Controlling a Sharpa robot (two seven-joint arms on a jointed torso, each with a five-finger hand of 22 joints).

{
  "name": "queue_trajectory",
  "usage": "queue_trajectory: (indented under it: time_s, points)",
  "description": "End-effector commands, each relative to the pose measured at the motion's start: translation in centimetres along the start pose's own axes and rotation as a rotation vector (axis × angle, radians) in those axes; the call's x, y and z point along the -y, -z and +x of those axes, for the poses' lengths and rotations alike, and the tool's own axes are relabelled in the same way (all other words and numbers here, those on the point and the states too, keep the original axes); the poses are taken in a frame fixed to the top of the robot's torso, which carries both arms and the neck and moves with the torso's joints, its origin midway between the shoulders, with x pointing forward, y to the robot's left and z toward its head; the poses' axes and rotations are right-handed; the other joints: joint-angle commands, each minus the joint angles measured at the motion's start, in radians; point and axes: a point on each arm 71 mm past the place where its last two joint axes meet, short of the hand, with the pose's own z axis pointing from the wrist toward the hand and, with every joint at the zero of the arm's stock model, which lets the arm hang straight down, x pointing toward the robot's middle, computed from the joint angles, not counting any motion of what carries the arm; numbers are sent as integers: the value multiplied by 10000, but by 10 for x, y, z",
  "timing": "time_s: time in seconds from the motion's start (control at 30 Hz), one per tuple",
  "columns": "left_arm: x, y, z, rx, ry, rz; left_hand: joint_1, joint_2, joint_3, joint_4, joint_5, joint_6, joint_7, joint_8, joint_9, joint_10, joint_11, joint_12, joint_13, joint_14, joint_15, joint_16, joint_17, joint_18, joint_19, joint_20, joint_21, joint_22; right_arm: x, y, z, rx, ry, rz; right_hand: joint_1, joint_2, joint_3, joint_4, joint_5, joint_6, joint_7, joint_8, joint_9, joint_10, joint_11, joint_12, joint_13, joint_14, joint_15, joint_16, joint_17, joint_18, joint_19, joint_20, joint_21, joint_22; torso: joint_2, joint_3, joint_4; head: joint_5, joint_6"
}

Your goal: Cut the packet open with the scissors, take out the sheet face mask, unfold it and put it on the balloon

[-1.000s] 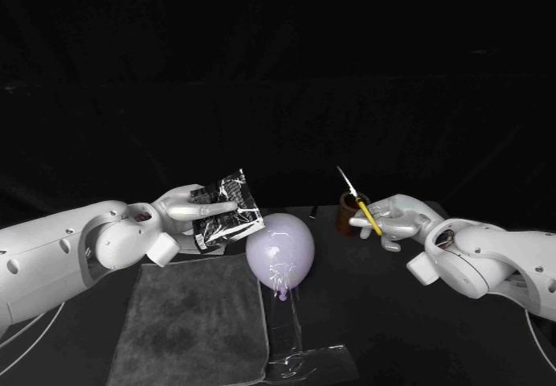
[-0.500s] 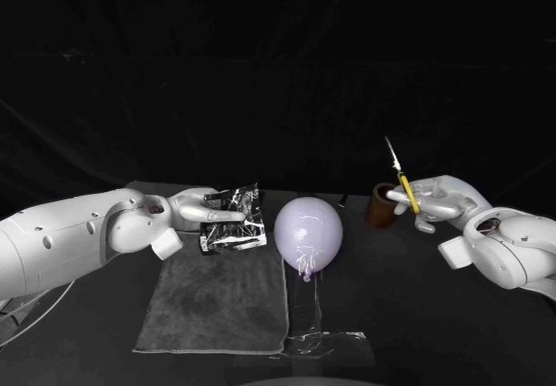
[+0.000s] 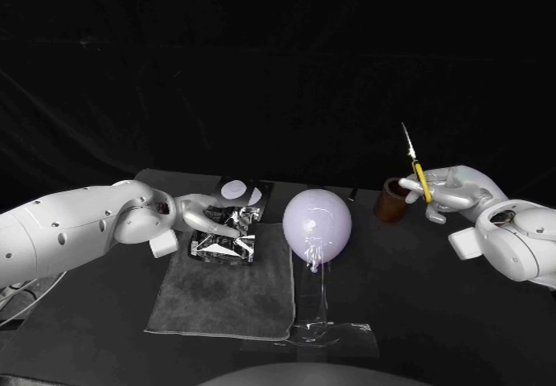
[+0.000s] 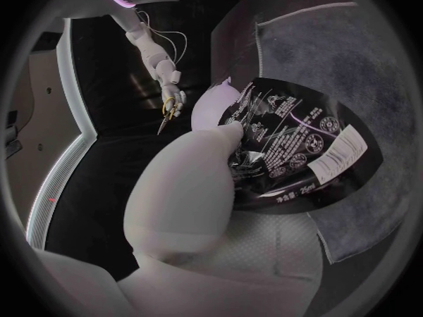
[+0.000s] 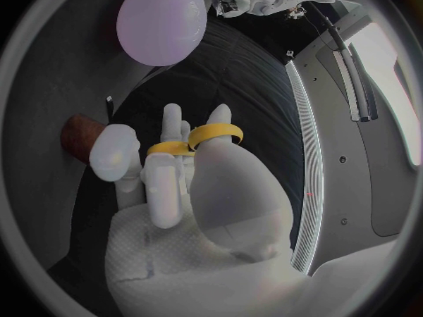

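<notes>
Left of centre, over the far end of the grey towel [image 3: 220,297], the packet [image 3: 228,240] is pinched in the left robot hand [image 3: 204,219]. Packet is crumpled and shiny, held low; can't tell if it touches the cloth. Left wrist view shows its dark printed face with a barcode label. Balloon [image 3: 317,223] is just right of it, pale lilac, knot toward the near side, on a clear stand [image 3: 336,336]. Scissors [image 3: 417,170] are well apart on the right, gripped by the right robot hand [image 3: 459,193], fingers through the yellow loops, blades pointing up. Brown cup [image 3: 390,206] stands on the tabletop [image 3: 440,322] just beside that hand.
</notes>
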Motion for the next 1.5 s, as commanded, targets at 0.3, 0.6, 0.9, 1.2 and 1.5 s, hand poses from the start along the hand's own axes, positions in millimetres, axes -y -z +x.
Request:
queue_trajectory:
  time_s: [0.3,0.6,0.9,1.2,1.5]
  points:
    - [-9,-15,5,1911,-408,-22,-492,-765,-604,379,51,-759,135,-592,388,-1074,289,-26,-15,-738,273,-294,77,35,-677,397,-467,-227,-4,-1,2,-128,-61,-222,499,443,-267,-72,29,57,40,-76,-16,97,-20,11,-14,364,93,22,2,121,68,30,35,810,10,-33,18,4,-89]
    - [-14,-24,17,2045,-235,395,-663,-1346,-1481,535,60,-1866,109,-1373,-15,-2591,822,15,-15,-2667,946,-1327,-286,-501,-3164,1059,-1860,-266,-4,-1,3,-177,-66,-206,489,446,-272,-67,29,54,46,-92,-27,95,-14,-6,-21,365,97,21,2,122,66,32,27,808,17,-32,25,-5,-170]
    - [-18,-21,12,2472,-848,429,9,-1052,-4134,553,52,-3132,382,-1898,-469,-4521,990,48,22,-5655,1577,-2072,-1271,-939,-7136,1114,-2277,-460,-4,-2,3,-210,-66,-192,472,439,-281,-60,26,49,56,-114,-43,92,-5,-29,-31,357,103,8,-29,124,62,37,13,804,12,-22,22,-4,-214]
    - [-15,-12,-7,3789,-1374,1542,1046,-825,-6122,626,61,-3678,114,-1970,-685,-6469,323,-33,-58,-8867,1597,-2290,-2427,-986,-8322,1060,-2389,-556,-3,-2,3,-245,-45,-183,444,423,-285,-49,25,30,77,-161,-74,71,15,-82,-53,354,119,1,-37,132,45,47,-36,790,17,-27,5,-36,-189]
    - [-15,-8,-17,3878,-1553,1908,1230,-825,-6154,626,60,-3286,125,-1723,-545,-6566,315,38,-39,-8641,1612,-2198,-2332,-915,-8497,1070,-2385,-557,-3,-1,2,-255,-26,-166,422,406,-284,-43,23,5,101,-218,-111,36,38,-154,-84,349,139,-9,-51,133,38,61,-56,785,22,-25,14,-97,-241]
